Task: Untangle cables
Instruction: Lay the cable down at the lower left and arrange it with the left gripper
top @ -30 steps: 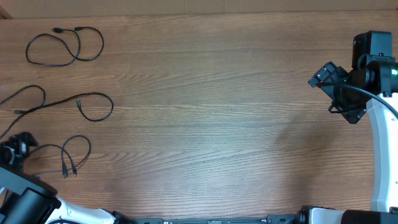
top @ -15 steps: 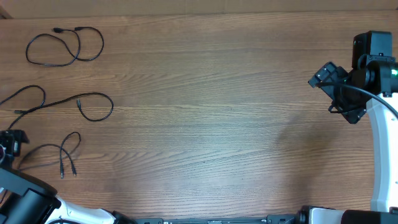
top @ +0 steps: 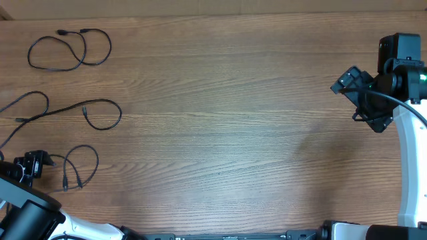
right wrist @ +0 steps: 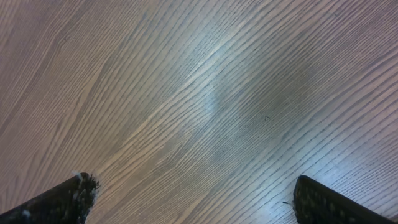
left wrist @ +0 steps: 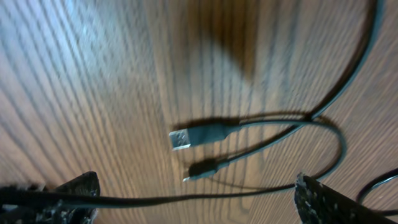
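In the lower left, the left gripper (top: 31,163) is hovering, fingers spread, around the USB cable (top: 83,162), probably laying it down separately. The right gripper (top: 363,100), also spread, is idling at the right edge.

The worktop (top: 220,120) is wood with a strong, straight grain, smooth and faintly glossy where the light catches it. The cables (left wrist: 214,132) wear matt dark plastic; one plug (left wrist: 180,139) ends in bright metal. The left claw (left wrist: 196,202) has black, rough, pebbled fingertips (left wrist: 326,200).
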Robot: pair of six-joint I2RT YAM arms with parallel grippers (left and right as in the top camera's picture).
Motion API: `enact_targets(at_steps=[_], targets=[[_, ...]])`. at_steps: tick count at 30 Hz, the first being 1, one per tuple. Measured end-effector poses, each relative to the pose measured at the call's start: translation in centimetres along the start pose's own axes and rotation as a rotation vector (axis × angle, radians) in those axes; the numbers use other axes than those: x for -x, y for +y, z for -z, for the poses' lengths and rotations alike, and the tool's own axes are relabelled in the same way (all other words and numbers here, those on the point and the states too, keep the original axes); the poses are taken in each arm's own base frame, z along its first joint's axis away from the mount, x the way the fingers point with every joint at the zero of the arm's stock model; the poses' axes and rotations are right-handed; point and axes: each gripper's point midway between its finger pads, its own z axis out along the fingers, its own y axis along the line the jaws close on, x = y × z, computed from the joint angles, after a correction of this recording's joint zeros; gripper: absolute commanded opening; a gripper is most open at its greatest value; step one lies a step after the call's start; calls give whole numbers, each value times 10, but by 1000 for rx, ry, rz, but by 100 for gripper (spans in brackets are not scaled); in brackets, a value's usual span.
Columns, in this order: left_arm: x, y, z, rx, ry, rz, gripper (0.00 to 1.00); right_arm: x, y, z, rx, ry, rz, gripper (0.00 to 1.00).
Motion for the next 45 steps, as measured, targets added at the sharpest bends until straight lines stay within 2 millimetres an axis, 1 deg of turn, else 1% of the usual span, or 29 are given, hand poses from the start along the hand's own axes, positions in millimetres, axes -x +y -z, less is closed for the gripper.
enact_targets(at_steps=[5,9,13,17,21,24,31,34,40,45], targets=[[-13,20,1,99,41,70,100,0,0,0,0,0,1,100],[-9,36,3,187,1,115,99,0,0,0,0,0,0,100],[-5,42,5,225,-27,131,99,0,0,0,0,0,0,100],[-5,43,5,227,-27,129,100,0,0,0,0,0,1,100],[0,40,4,214,-47,129,99,0,0,0,0,0,0,100],[2,41,5,221,-59,151,99,0,0,0,0,0,0,100],[13,60,8,255,-101,283,100,0,0,0,0,0,0,100],[21,69,9,248,-121,345,100,0,0,0,0,0,0,100],[32,88,9,229,-129,438,99,0,0,0,0,0,0,100],[34,92,8,204,-121,487,99,0,0,0,0,0,1,100]])
